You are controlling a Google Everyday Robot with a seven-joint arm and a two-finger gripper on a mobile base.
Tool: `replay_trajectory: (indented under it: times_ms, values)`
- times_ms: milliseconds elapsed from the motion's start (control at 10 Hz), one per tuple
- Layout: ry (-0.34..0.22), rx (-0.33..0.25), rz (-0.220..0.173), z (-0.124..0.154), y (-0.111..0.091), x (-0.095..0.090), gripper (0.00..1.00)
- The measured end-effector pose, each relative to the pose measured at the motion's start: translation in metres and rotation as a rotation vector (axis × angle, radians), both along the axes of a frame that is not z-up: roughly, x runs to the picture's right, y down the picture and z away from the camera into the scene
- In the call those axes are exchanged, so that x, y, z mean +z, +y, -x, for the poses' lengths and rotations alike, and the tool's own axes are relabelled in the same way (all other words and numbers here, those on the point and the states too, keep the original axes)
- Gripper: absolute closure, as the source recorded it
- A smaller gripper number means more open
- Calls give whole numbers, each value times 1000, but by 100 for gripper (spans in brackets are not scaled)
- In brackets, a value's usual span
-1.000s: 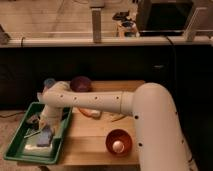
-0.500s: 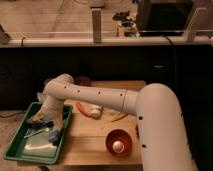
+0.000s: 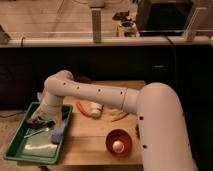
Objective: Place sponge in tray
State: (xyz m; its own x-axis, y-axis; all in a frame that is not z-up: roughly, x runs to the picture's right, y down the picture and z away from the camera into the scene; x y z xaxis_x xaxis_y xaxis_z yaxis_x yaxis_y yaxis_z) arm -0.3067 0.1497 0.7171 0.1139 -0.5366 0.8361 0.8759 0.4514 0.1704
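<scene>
Over the far left part of the tray (image 3: 20, 151), the gripper (image 3: 41, 120) hangs well above the rim; I cannot tell how its tips stand. The sponge (image 3: 58, 133) lies in the tray, close to the right rim. The near half of the tray floor is partly covered by the sponge. On the wooden table (image 3: 87, 142), right of the tray, stands a red-brown bowl (image 3: 119, 142) near the front edge.
</scene>
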Motion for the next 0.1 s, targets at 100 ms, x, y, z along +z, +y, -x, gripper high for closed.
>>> replay_trajectory:
  times_ms: [100]
  values:
    - [-1, -1, 0, 1, 0, 0, 20]
